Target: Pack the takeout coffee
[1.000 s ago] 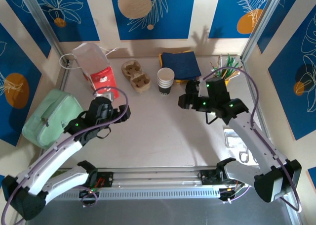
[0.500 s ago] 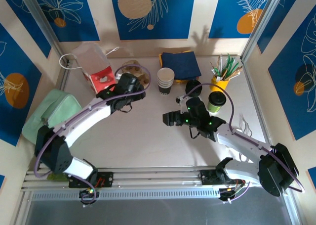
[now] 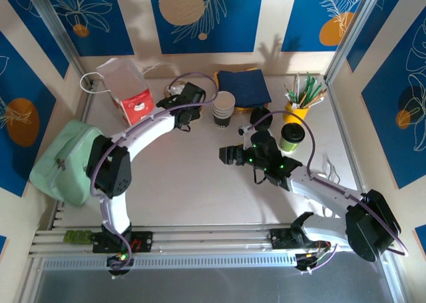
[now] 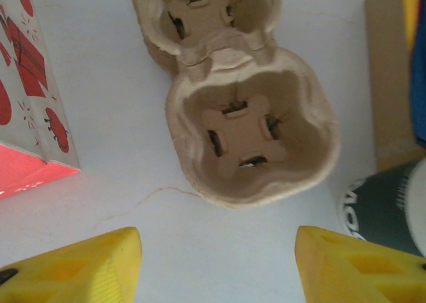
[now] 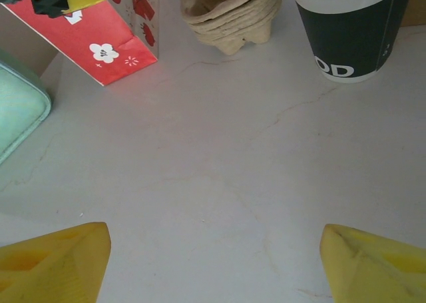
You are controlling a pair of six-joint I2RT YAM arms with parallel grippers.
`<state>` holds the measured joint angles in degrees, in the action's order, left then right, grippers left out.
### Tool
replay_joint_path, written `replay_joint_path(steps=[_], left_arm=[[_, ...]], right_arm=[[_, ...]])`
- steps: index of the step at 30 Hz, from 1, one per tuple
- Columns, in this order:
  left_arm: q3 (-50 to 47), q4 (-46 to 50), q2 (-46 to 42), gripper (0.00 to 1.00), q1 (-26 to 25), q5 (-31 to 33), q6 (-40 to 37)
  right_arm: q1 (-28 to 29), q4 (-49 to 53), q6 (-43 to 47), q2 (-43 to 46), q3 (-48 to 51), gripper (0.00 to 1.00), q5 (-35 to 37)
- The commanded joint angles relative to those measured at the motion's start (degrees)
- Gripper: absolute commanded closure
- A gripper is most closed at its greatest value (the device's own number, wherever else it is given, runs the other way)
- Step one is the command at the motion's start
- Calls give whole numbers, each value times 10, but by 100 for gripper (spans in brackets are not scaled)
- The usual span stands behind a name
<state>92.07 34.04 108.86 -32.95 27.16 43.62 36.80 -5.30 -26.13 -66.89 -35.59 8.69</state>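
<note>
Over the pulp cup carrier (image 4: 249, 126), the left pincer (image 4: 216, 253), jaws apart.

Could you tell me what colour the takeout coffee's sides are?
Lime green; takeout coffee clearest in the top external view.

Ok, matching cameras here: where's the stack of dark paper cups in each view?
Top external: stack of cups, back centre, by the navy napkins.
Left wrist: stack at lower right edge, cut off.
Right wrist: stack in top right corner.
Shared landmark: red paper bag, to its left in all three.
</note>
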Motion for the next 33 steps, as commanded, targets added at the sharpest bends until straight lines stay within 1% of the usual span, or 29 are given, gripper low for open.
replay_joint_path(steps=[1,10,13,14,16,17,24,27,31,33], left_arm=[[31,23,27,38,18,15,-6],[79,15,101,41,43,-2,-21],[101,10,120,48,50,-15,-44],[108,14,127,49,53,-14,-47],[109,7,130,54,56,-13,-59],[109,7,131,54,56,-10,-63],[74,-17,128,52,57,-3,-57],[67,-28,133,53,57,-11,-56],[66,-30,138,57,57,-17,-54],[67,-30,139,61,57,-15,-58]], right_arm=[[-1,-7,12,-6,-2,17,17],[-5,3,8,-24,-14,17,17],[-6,5,1,-30,-16,17,14],[-6,1,0,-32,-15,17,8],[-6,1,-1,-37,-17,17,6],[-6,3,0,-38,-17,17,6],[-7,9,3,-47,-24,17,12],[-7,11,1,-48,-24,17,15],[-7,7,1,-48,-22,17,12],[-7,8,0,-50,-23,17,14]])
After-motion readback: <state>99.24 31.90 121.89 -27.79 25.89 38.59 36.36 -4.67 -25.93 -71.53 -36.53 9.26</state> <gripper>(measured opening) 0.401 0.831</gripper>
